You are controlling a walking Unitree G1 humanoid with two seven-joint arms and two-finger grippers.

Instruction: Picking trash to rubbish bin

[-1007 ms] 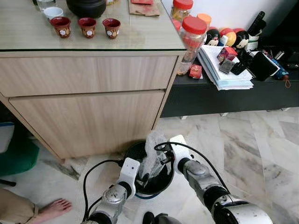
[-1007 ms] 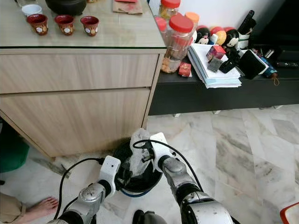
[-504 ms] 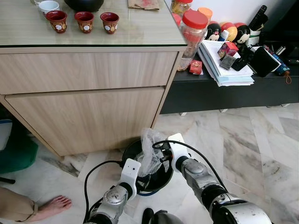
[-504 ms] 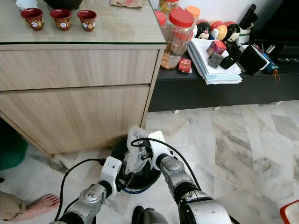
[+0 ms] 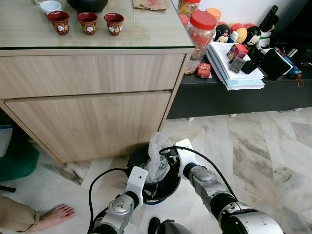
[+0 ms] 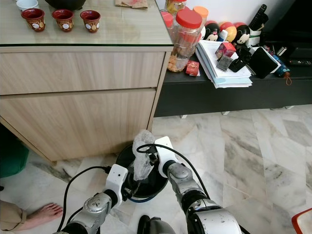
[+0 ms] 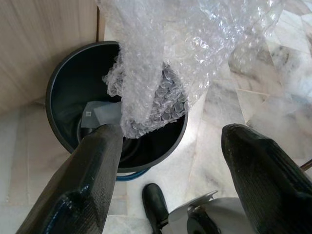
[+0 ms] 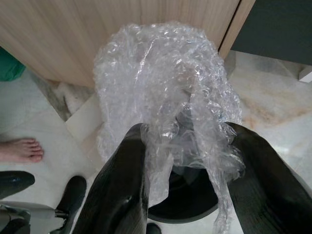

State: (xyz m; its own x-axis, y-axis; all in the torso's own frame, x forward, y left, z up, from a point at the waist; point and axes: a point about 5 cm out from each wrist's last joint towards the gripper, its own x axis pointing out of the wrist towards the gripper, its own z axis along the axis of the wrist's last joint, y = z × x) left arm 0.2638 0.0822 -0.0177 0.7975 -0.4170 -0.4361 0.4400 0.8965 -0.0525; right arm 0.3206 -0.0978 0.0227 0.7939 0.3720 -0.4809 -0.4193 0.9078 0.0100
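Observation:
A crumpled sheet of clear bubble wrap [image 5: 159,155] hangs over the round black rubbish bin [image 5: 135,155], which stands on the marble floor against the wooden cabinet. My right gripper [image 5: 169,159] is open around the bubble wrap [image 8: 161,73]; its black fingers [image 8: 122,185] stand wide apart above the bin's mouth. My left gripper [image 5: 148,187] is open at the bin's near rim, and its fingers [image 7: 92,165] stand wide apart with nothing between them. The wrap's lower end [image 7: 156,97] dangles into the bin [image 7: 53,97], where a grey scrap lies.
The wooden cabinet [image 5: 92,102] rises right behind the bin, with red cups [image 5: 87,22] on its top. A low black shelf [image 5: 234,100] at the right holds jars, papers and toys. A person's bare foot [image 5: 54,216] rests on the floor at lower left. Black cables loop beside both arms.
The camera has tilted slightly, shifting the whole picture. The bubble wrap remains over the bin at my right gripper; both arms have barely moved.

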